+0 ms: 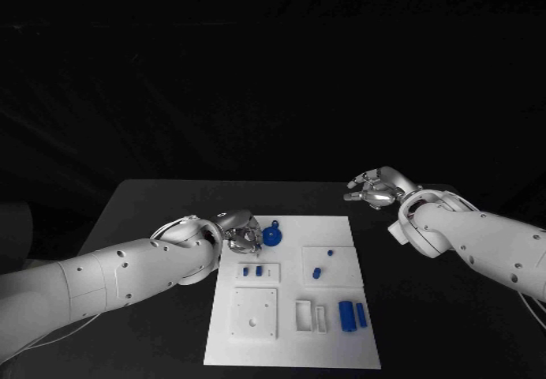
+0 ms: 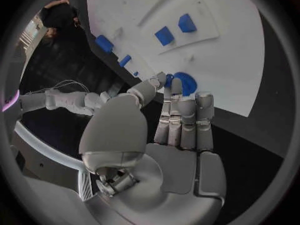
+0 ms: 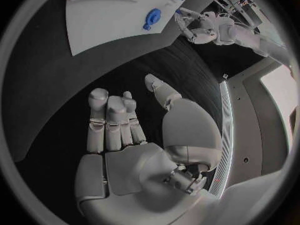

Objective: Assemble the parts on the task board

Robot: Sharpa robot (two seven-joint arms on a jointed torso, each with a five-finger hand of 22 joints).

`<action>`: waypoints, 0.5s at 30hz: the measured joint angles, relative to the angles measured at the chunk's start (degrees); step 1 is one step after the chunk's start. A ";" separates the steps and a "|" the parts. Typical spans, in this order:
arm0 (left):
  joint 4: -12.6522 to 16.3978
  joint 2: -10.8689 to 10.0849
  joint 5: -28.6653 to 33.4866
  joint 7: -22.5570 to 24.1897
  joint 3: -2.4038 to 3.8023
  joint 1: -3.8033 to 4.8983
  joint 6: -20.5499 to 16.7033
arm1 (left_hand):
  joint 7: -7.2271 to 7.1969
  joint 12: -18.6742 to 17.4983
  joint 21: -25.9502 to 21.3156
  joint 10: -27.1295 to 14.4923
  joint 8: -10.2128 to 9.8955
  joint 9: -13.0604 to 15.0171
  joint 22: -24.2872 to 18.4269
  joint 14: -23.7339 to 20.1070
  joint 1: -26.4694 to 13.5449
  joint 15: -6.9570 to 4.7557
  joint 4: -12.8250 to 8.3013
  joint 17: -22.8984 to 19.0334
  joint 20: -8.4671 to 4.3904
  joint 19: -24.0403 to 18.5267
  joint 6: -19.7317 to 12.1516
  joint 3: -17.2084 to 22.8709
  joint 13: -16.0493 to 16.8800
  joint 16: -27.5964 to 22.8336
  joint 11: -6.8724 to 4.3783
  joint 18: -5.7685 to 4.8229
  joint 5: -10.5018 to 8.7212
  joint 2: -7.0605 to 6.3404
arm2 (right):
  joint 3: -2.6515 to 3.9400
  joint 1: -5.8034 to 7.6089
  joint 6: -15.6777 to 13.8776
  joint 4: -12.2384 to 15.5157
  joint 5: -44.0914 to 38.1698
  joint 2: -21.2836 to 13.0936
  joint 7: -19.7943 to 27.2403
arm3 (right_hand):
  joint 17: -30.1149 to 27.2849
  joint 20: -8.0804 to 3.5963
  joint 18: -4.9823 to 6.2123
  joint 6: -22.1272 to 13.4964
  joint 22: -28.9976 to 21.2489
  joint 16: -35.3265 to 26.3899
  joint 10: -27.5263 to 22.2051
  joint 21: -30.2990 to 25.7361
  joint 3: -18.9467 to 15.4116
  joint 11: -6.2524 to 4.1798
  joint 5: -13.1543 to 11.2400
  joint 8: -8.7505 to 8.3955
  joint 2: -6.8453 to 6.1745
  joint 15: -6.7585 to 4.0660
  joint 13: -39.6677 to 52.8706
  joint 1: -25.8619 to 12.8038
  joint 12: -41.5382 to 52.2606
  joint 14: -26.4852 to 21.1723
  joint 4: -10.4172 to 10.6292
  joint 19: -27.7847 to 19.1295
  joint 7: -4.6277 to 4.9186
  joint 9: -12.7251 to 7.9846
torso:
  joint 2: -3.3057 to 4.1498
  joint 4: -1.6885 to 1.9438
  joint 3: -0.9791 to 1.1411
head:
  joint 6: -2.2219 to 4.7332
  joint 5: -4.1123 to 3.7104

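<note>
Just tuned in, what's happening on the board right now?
The left robot hand is at the far left corner of the white task board, fingers right by the round blue part; whether it grips it can't be told. The right robot hand holds nothing, over bare table beyond the board's far right corner. Other blue parts sit on the board.

White task board (image 1: 336, 332), blue parts (image 1: 352, 314).

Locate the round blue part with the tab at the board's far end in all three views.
Head view: round blue part lies on the task board's far left corner, beside the left hand.
Left wrist view: the part lies just past the hand's fingertips.
Right wrist view: the part lies near the board edge.
Shared landmark: the left hand next to it.
</note>
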 measured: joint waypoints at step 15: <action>-2.20 0.29 0.27 0.60 -0.07 -0.06 1.41 | 0.02 -0.10 0.00 0.17 0.02 0.00 -0.01 0.01 0.06 0.01 -0.13 -0.06 0.02 -0.01 -0.05 -0.01 0.00 0.00 0.18 0.00 -0.10 0.04 | 0.00 0.00 0.00 0.00 -0.01 -0.05 -0.01 | -0.01 0.02 0.00 -0.02 0.00 0.00 0.00 0.00 0.00 0.00 0.00 0.00 0.00 0.00 0.00 0.00 0.00 0.00 0.00 -0.02 -0.02 0.00 | 0.07 -0.04 -0.07 | -0.09 0.10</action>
